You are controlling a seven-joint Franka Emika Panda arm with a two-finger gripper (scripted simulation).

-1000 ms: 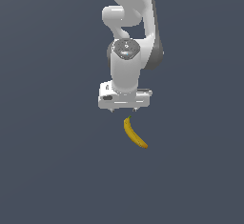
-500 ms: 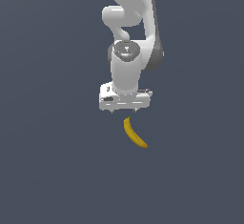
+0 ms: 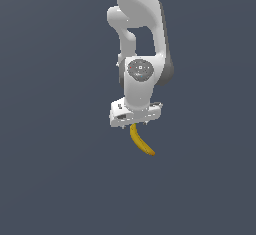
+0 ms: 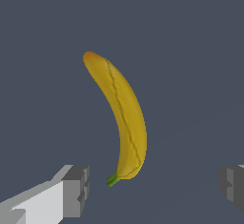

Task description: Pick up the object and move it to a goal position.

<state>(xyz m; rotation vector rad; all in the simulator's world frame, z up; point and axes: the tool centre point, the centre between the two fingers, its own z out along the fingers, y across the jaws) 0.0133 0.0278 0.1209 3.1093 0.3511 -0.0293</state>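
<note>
The arm and the gripper have visibly moved down toward the banana since the earlier exterior frames; only the banana sits where it did. The gripper (image 3: 136, 124) points straight down from the white wrist block, and the wrist view shows its jaws spread wide, one grey finger pad (image 4: 76, 190) on one side and the other pad (image 4: 232, 185) far off on the opposite side, with open space between them. Neither pad touches anything. The banana (image 3: 140, 140) lies on the dark grey floor (image 3: 55, 169) just beneath the gripper; in the exterior view its upper end is tucked under the wrist block and its body curves away toward the exterior view's right. In the wrist view the banana (image 4: 121, 118) appears whole, yellow, gently curved, with a thin dark seam along its length and a small green stem tip (image 4: 112, 180). That stem end sits between the two pads but nearer the first one, apart from it, while the rest of the fruit stretches away from the line joining the fingers. Above the gripper, the white Panda arm (image 3: 141, 39) rises through a round joint and leaves the frame at the top.
</note>
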